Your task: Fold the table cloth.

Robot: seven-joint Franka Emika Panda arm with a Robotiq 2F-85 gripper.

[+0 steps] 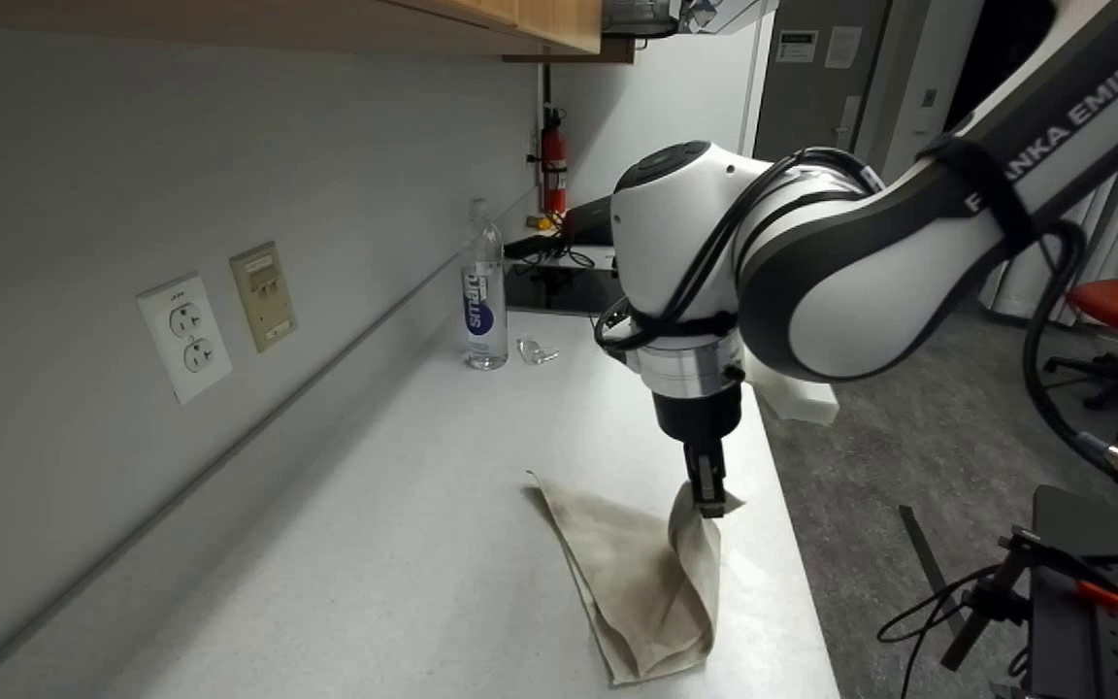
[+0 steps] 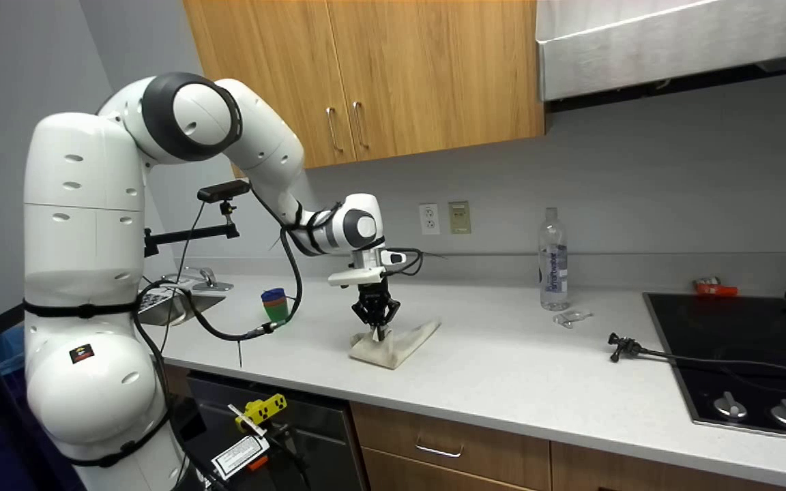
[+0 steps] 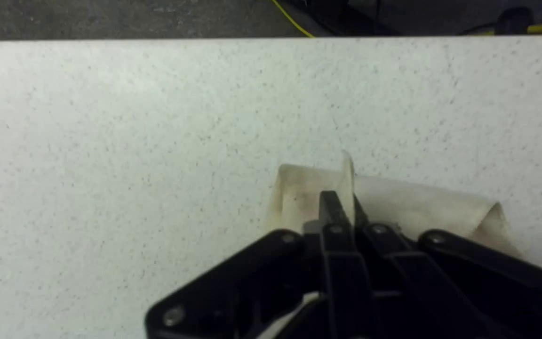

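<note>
The hand pinches a raised fold of the table cloth on the counter

Clear bottle, upright near the back edge of the bench; small clear object just beside it, on the front-edge side. In an exterior view: black cooktop, right of the bottle, reaching near the front edge; sink, toward the back left corner, stacked coloured cups nearby.

matt cloth; wooden cupboard
</note>
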